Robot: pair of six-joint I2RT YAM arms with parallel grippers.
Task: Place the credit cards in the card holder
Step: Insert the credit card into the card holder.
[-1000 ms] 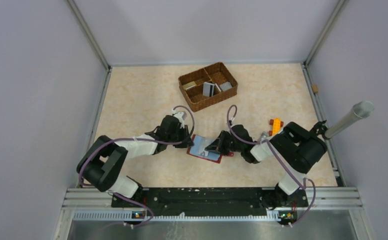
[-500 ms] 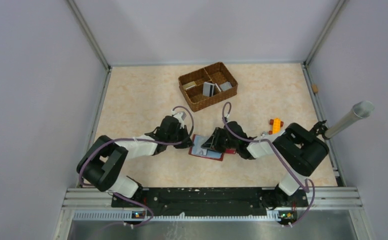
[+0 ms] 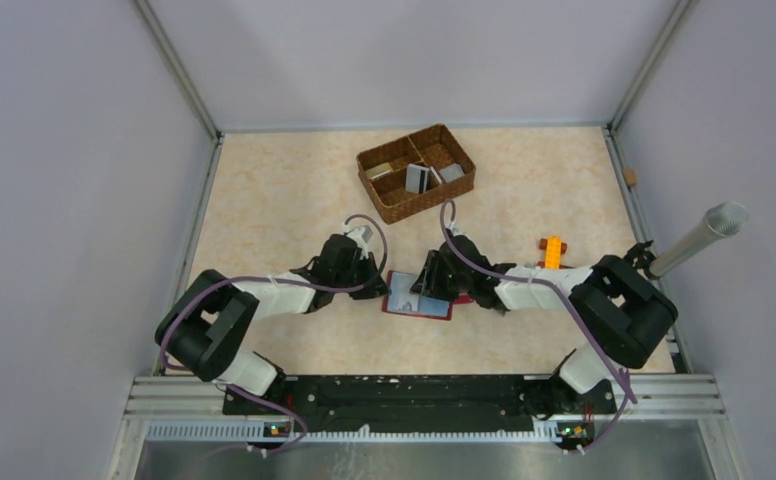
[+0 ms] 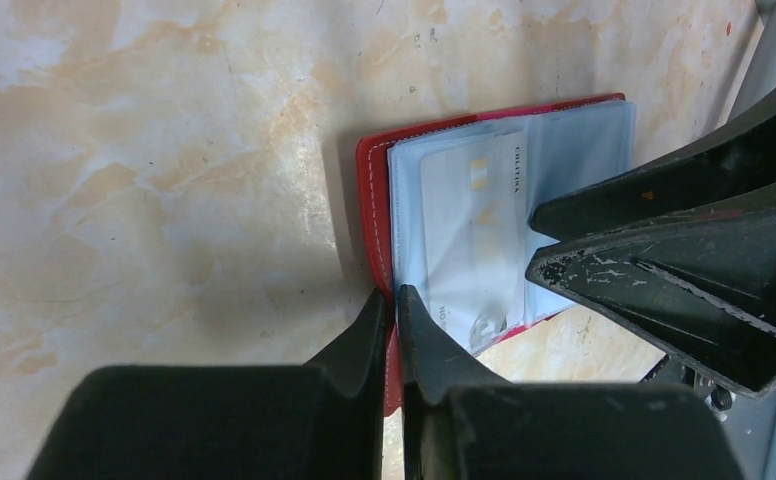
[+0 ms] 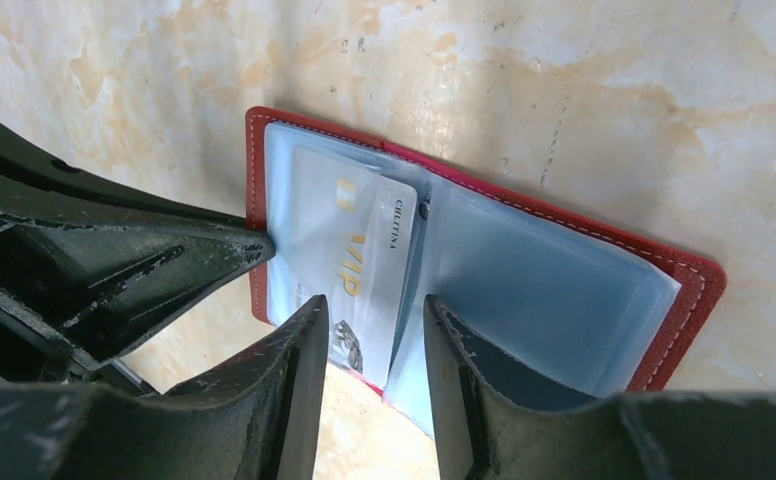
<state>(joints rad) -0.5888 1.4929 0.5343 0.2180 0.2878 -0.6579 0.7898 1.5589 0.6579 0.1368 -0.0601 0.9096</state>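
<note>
**Position of parts.** The dark red leather-like folding card holder [image 5: 692, 290] lay open and flat on the marbled bench [image 3: 284, 200], between the two arms. Its fold ran roughly away from the arm bases. One pale grey plastic credit card [image 5: 364, 255], marked with gold lettering, sat in the clear pocket on the left half of the card holder. The card's long axis was parallel to the fold.

**Left claw.** The left claw [image 4: 395, 303] was closed, its tips meeting on the red left border of the card holder. It appeared to pinch that edge and pin the holder in place.

**Right claw.** The right claw [image 5: 369, 335] stood with its jaws parted, gripping nothing. The near end of the credit card lay between the two fingers and directly ahead of them. The card's long axis pointed straight away from the claw, in line with its reach.

**Remaining stock.** Further credit cards [image 3: 419, 178] stood in the brown divided wicker basket [image 3: 434, 198], on the far side of the card holder and well apart from it.

**Assessment.** The pocketed card appeared nearly seated, though its depth could not be confirmed. A further push would need to run across the card's long axis. Both claws lay about equally far from the basket, but only the right claw was free, so it was the better placed to fetch the next card.
</note>
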